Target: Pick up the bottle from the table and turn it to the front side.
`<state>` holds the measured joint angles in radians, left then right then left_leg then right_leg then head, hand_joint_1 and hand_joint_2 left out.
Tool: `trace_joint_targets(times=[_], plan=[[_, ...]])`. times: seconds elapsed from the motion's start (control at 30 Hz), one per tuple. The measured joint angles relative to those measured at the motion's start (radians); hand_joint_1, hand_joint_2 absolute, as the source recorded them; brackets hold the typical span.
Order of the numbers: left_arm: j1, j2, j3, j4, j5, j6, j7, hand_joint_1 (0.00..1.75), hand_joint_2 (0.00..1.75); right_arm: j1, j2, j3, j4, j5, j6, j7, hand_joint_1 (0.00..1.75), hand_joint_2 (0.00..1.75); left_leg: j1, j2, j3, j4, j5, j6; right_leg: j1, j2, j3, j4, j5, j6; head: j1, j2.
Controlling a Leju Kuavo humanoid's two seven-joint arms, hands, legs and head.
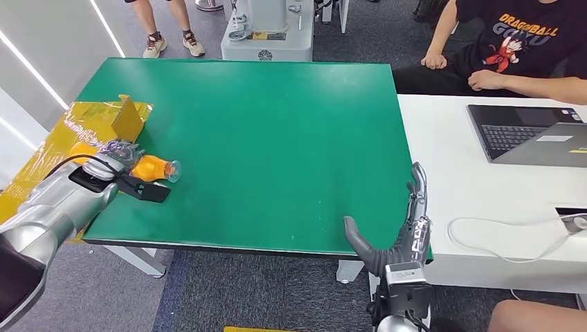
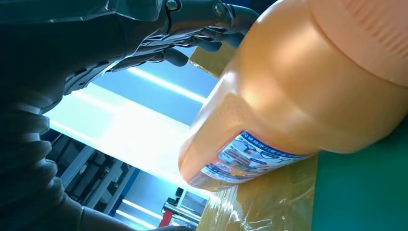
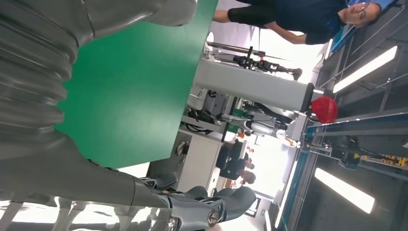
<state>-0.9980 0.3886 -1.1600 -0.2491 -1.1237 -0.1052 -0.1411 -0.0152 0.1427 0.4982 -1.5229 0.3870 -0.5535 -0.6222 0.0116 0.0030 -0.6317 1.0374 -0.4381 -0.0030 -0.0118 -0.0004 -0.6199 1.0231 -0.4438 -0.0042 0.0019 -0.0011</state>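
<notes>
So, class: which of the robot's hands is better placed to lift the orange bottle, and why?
The left. The left hand is already over the orange bottle lying at the green table's left edge; the right hand hangs open at the far right edge.

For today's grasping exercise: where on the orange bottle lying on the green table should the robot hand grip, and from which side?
Grip the orange bottle around its wide body, coming from above. It lies on its side with the cap pointing right, so the narrow neck offers less hold. The left robot hand is already there.

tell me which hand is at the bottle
The left hand, at the table's left edge, reaches over the orange bottle lying on its side. The right hand is open at the near edge, far from it.
</notes>
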Motion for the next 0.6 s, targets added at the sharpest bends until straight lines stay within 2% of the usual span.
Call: trace_joint_targets(times=[0.33, 0.5, 0.6], plan=[[-0.001, 0.004, 0.02, 0.0, -0.028, 0.136, -0.02, 0.0, 1.75, -0.003, 0.011, -0.001, 0.007, -0.01, -0.007, -0.002, 0.0, 1.75, 0.0, 0.0, 0.0, 0.0, 0.0, 0.0, 0.0, 0.0, 0.0, 0.0, 0.0, 0.0, 0.0, 0.0], [-0.005, 0.006, 0.026, 0.0, -0.032, 0.152, -0.029, 0.0, 1.75, -0.003, 0.014, -0.001, 0.007, -0.01, -0.006, -0.002, 0.0, 1.75, 0.0, 0.0, 0.0, 0.0, 0.0, 0.0, 0.0, 0.0, 0.0, 0.0, 0.0, 0.0, 0.0, 0.0], [-0.028, 0.029, 0.048, -0.003, -0.044, 0.201, -0.07, 0.0, 1.75, -0.003, 0.022, -0.001, 0.008, -0.014, 0.003, -0.007, 0.0, 1.75, 0.0, 0.0, 0.0, 0.0, 0.0, 0.0, 0.0, 0.0, 0.0, 0.0, 0.0, 0.0, 0.0, 0.0]])
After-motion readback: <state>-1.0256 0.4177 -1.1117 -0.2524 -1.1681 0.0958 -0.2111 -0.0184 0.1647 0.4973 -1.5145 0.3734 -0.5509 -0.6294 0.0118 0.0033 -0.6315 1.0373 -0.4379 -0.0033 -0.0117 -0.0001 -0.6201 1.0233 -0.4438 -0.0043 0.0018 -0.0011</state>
